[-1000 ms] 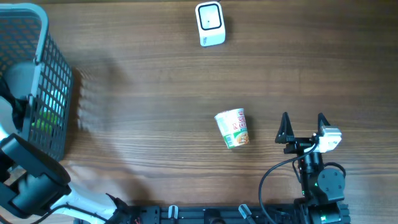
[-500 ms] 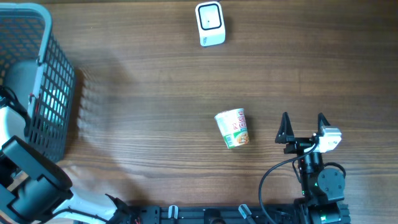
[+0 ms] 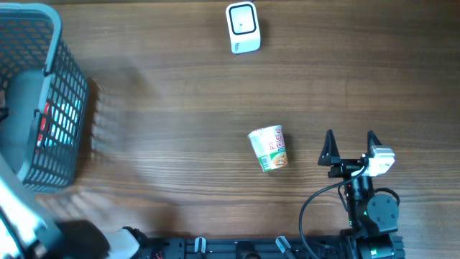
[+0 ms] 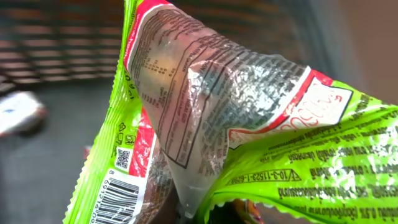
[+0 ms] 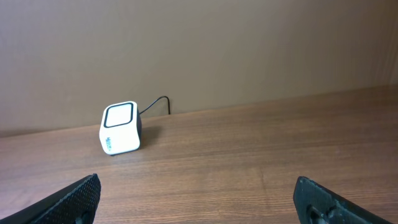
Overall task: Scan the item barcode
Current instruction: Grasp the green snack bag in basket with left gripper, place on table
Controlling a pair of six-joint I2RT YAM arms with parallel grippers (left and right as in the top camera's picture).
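Two pincers, one scanner, one packet, one cup, one basket. Left pincer: hidden in every view, pressed together, seemingly on the green-and-red packet, whose creases gather at the bottom edge of the left wrist view. Packet: above the basket and cut off on three sides. Its barcode is at lower left, partly cropped, and the small print is too blurred to read. Left arm: a smear at the near-left corner of the table. Right pincer: spread wide, empty, near the front edge. Cup: on its side, near that pincer's left, apart. Scanner: at the far edge, with bare wood between. Overhead gives at most a red fleck behind the mesh. Only the right wrist view shows the scanner's cable.
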